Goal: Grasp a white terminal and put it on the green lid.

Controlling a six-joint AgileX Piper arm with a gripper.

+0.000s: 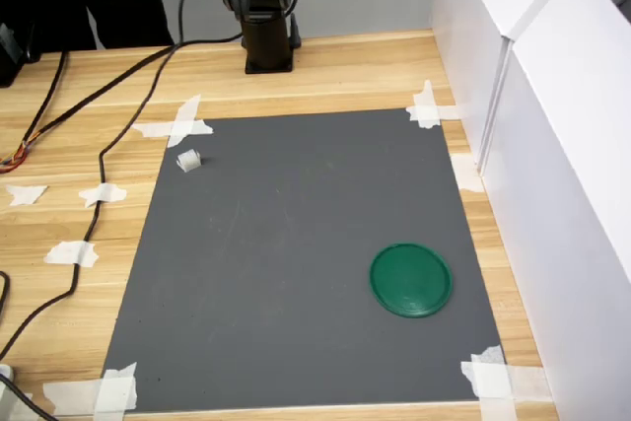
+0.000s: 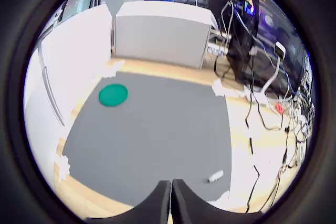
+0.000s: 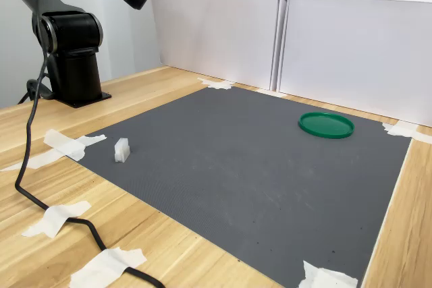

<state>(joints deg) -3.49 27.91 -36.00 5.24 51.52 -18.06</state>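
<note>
White terminal (image 1: 188,160) sits on the grey mat (image 1: 296,273) near its corner on the first exterior view's left, just inside the tape cross (image 1: 177,123) there. It is well apart from everything else on the mat. Gripper (image 2: 171,199) is raised, high over the base end of the mat; in the wrist view the two fingers meet along one seam, clenched on nothing. Green lid (image 1: 411,280) is toward the diagonally opposite corner of the mat, on the first exterior view's right, empty.

Step in hand, as I read it: the approach, nothing grasped yet.

How to do it well:
- spread the fingers before descending, not at the mat
- centre over the terminal, not the tape (both white, easy to confuse)
- the part is tiny and light; I'd close across its flat sides, slowly, so it doesn't squirt out
- stop just above the mat surface, fingertips shouldn't dig in
- cable (image 1: 128,120) lies off the mat edge beside the terminal; keep clear of it
</note>
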